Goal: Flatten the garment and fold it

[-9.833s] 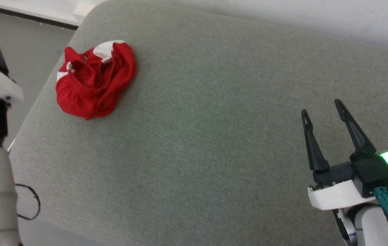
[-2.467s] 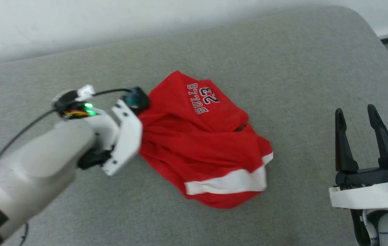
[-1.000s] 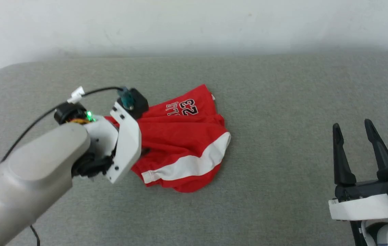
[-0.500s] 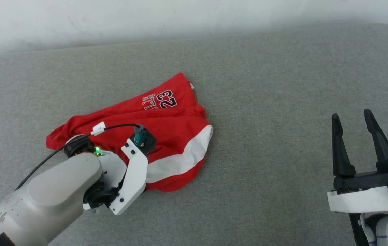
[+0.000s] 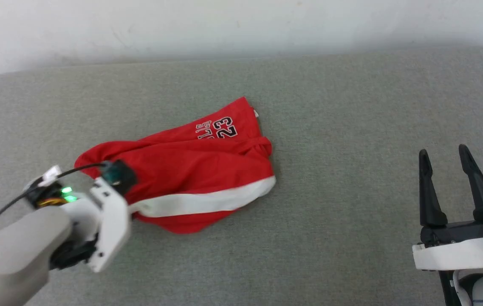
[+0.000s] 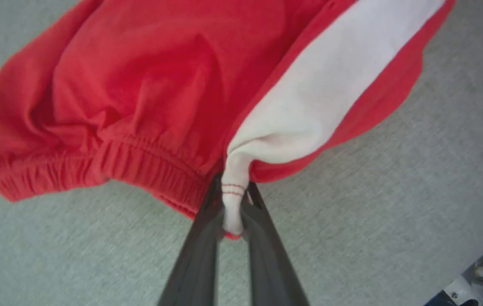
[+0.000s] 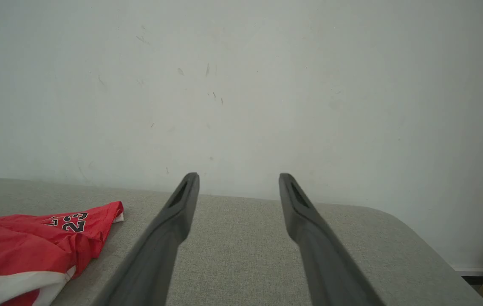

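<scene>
Red, white-banded shorts (image 5: 182,174); grey cushion (image 5: 351,127)

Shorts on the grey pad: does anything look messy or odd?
Yes. The shorts lie bunched and crooked, not flat; the left gripper pinches a corner of the white hem band beside the gathered waistband.

A wide padded surface (image 5: 351,127) covered in grey woven cloth is stretching across in front of a white wall (image 5: 241,25), its far corners rounding off. The red shorts (image 5: 182,170) are lying rumpled on it, left of the middle, with the white hem band (image 5: 199,202) facing the near edge and the "23" print (image 5: 225,127) sitting on the wall side.
</scene>
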